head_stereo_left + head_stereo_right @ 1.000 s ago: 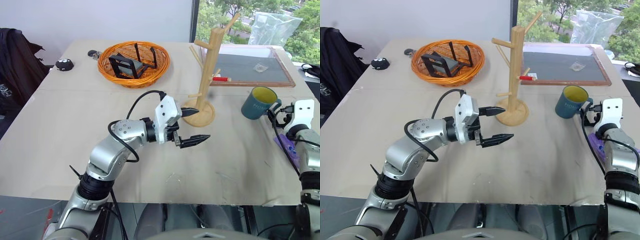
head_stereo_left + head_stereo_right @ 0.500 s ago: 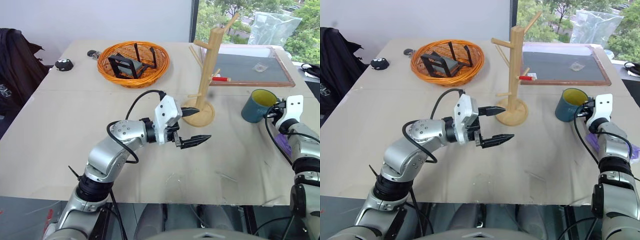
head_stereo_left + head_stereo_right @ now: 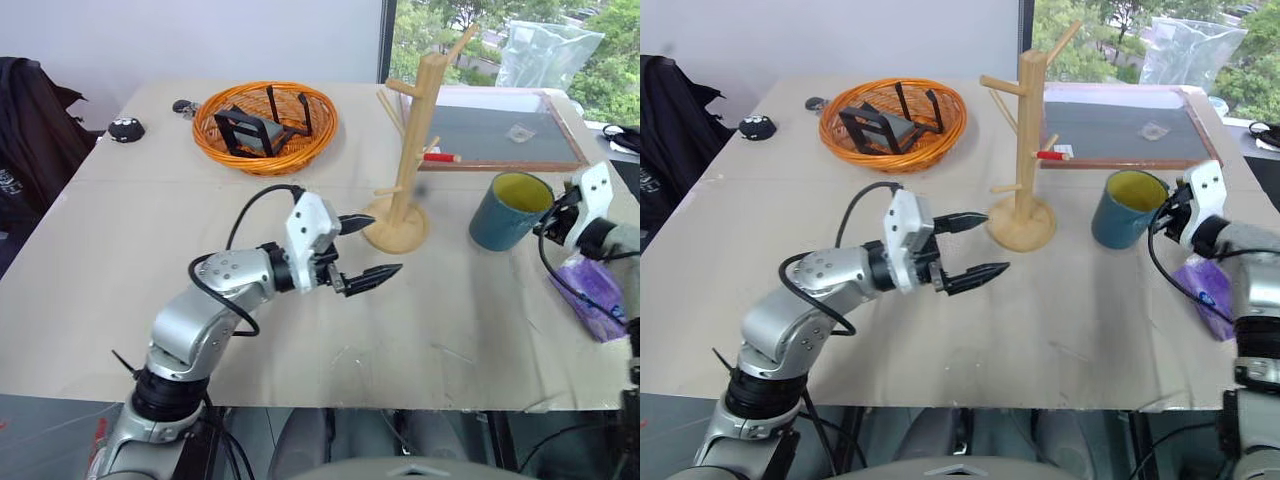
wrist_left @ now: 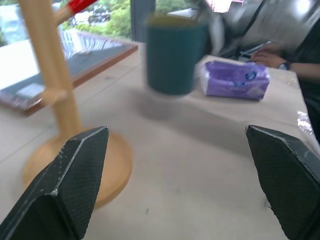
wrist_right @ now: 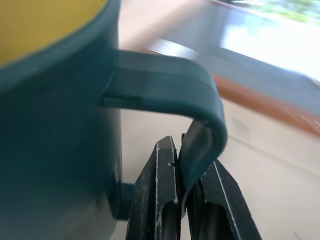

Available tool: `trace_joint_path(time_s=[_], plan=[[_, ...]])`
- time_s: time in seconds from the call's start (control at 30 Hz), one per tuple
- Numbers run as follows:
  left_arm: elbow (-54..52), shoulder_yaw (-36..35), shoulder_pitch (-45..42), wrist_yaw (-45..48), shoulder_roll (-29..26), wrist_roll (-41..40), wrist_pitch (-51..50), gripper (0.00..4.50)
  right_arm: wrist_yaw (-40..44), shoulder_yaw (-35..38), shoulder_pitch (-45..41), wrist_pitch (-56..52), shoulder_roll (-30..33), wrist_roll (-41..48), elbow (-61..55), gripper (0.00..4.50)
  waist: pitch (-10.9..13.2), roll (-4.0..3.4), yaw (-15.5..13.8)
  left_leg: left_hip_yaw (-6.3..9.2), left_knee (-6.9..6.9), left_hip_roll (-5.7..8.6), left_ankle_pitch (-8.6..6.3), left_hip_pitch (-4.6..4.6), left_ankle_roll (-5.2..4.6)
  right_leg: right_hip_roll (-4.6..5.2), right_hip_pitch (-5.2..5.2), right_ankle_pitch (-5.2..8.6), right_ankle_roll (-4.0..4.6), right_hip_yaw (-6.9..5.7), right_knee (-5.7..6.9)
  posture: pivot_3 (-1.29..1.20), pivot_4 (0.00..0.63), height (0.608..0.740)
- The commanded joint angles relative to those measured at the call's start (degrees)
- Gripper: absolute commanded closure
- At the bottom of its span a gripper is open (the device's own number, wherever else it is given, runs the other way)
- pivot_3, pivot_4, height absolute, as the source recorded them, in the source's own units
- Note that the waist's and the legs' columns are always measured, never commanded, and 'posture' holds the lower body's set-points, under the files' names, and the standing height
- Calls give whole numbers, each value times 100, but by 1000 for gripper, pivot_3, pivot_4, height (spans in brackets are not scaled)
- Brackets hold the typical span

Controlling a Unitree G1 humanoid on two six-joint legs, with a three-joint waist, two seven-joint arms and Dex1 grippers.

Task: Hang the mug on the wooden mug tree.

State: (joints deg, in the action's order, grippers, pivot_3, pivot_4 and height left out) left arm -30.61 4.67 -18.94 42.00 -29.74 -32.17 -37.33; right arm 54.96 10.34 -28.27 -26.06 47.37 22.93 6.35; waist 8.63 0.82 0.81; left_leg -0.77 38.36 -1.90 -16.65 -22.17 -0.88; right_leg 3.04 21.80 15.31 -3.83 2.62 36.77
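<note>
Teal mug (image 3: 510, 211) sits at about 3 o'clock from the wooden mug tree (image 3: 408, 160), near it but apart, tipped slightly and apparently lifted off the counter (image 3: 120, 300). Right pincer (image 5: 186, 200) pressed together on the outer bar of the loop handle; only that thin strip is pinched.

Risks, as judged:
- Narrow grip on the handle: mug may swing or rotate in the pinch while carried, spoiling the loop's line-up with a peg.
- Pincer occupies part of the loop, so a peg has little room to enter; a miss could knock the tree over on its round base.
- Left pincer (image 3: 362, 247), spread wide and holding nothing, hovers at 7 o'clock of the tree base, just beside it; a sideways drift could bump it.
- Purple tissue pack (image 3: 588, 295) lies under the right arm's path.
</note>
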Motion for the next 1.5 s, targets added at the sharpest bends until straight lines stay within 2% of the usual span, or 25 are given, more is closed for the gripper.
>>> trace_joint_path(time_s=[0.03,0.13,0.2,0.3,0.5,0.53,0.57,0.83,1.23,1.5], plan=[[-385,-436,80,-176,53,-478,-120,0,754,-272,-493,-900,700,485,-1074,4473,0,0,-1,0,1,-1,-1,1,-2,1,0,0,0,0,0,0,150,737],[-461,-679,121,-331,104,-777,-215,0,1264,-733,-1067,-1387,1183,541,-1342,4473,0,6,-7,6,4,-15,-2,3,-3,-1,-6,0,1,-8,-1,0,150,737],[-471,-824,171,-385,87,-885,-197,0,1651,-1255,-1749,-1587,1379,384,-1384,4473,1,6,-14,6,4,-15,-2,1,-3,1,-5,0,1,-9,-2,0,150,737],[-482,-908,258,-491,55,-899,-160,0,2142,-2041,-2729,-1429,1399,-140,-1126,4473,5,3,4,-2,2,-11,-2,1,-3,1,2,0,1,-3,-3,0,150,737],[-668,-801,334,-881,154,-867,-158,0,2644,-3096,-3793,-1279,1148,-1093,-361,4473,7,11,-44,19,4,-1,0,-23,1,6,9,1,3,-27,-15,0,150,737],[-714,-808,369,-963,184,-883,-150,0,2750,-3237,-3902,-1224,1115,-1252,-196,4473,7,11,-44,22,14,9,14,-63,24,15,46,0,1,-27,-4,0,150,737],[-748,-825,405,-1024,199,-890,-140,0,2810,-3338,-3989,-1121,1071,-1395,-30,4473,8,11,-43,23,14,9,14,-65,24,15,47,0,1,-28,-4,0,150,737],[-890,-807,566,-1251,232,-897,-86,0,2891,-3507,-4522,-909,439,-1931,756,4473,8,11,-1,16,5,10,15,-71,27,15,64,0,2,-22,2,0,150,737],[-808,-913,720,-1169,273,-956,183,0,2913,-3324,-4486,-1548,222,-1803,95,4473,8,11,-16,16,6,12,15,-77,27,18,72,-1,2,-23,5,0,150,737],[-683,-1036,628,-881,545,-1224,677,0,2763,-3316,-4479,-1850,146,-1750,-124,4473,8,11,-9,15,6,12,15,-77,27,18,73,-1,2,-23,6,0,150,737]])
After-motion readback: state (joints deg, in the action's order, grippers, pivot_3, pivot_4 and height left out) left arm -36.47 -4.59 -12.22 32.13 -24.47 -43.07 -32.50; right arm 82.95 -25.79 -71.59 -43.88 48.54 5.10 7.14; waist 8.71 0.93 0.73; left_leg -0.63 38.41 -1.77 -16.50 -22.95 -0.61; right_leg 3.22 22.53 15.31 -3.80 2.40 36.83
